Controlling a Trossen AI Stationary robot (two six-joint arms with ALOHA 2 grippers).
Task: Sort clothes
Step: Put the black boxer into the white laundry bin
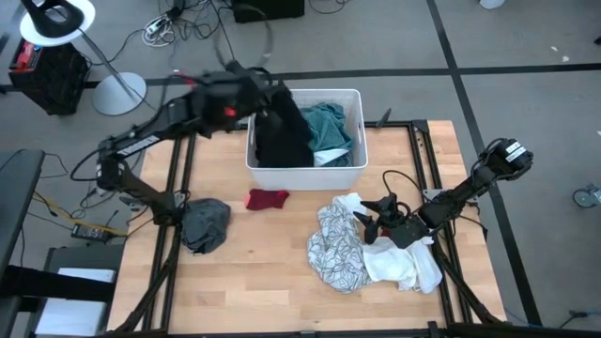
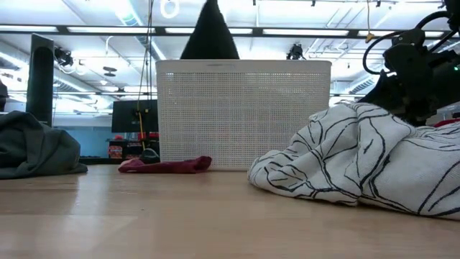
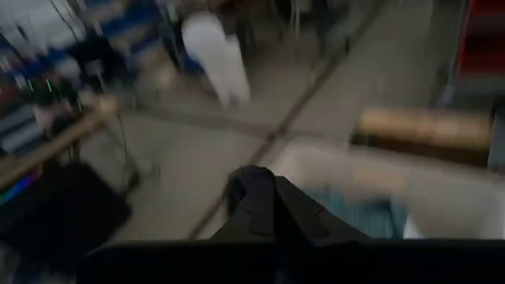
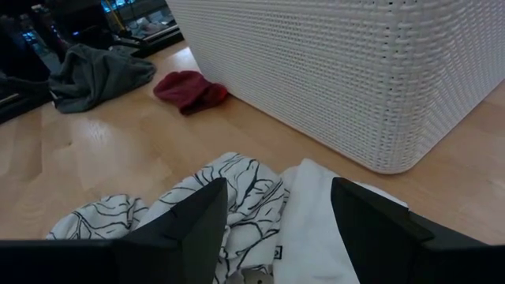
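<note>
high view: left hand grips a black garment over the white bin at 12 o'clock for dropping; right hand open above the patterned cloth.

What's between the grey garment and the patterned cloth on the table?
Only the small red piece, nearer the bin; otherwise bare wood between grey garment and patterned cloth, per high view.
</note>
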